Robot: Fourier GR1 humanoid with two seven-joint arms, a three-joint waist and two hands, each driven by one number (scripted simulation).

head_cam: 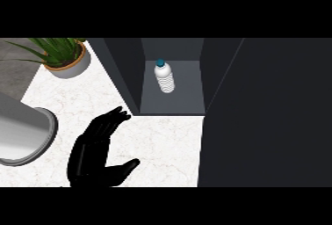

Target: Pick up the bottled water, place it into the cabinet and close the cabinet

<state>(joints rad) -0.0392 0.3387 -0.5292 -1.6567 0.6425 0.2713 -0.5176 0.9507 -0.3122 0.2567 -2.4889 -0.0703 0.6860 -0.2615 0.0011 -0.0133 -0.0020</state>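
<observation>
One bottled water [165, 78] stands inside the open cabinet [170, 102], beyond the left hand [96, 151], whose fingers are slightly curved and close together over the counter [162, 140]. One potted plant [65, 56] lies further left.

Just one hand [97, 151] in shot, the left, glossy black all over. Slim segmented fingers [111, 119] with soft grey highlights along the ridges. Broad, flat palm, darker towards the wrist. Thick thumb [124, 168], rounded at the tip, same black sheen. No cables, screws or markings visible anywhere.
</observation>
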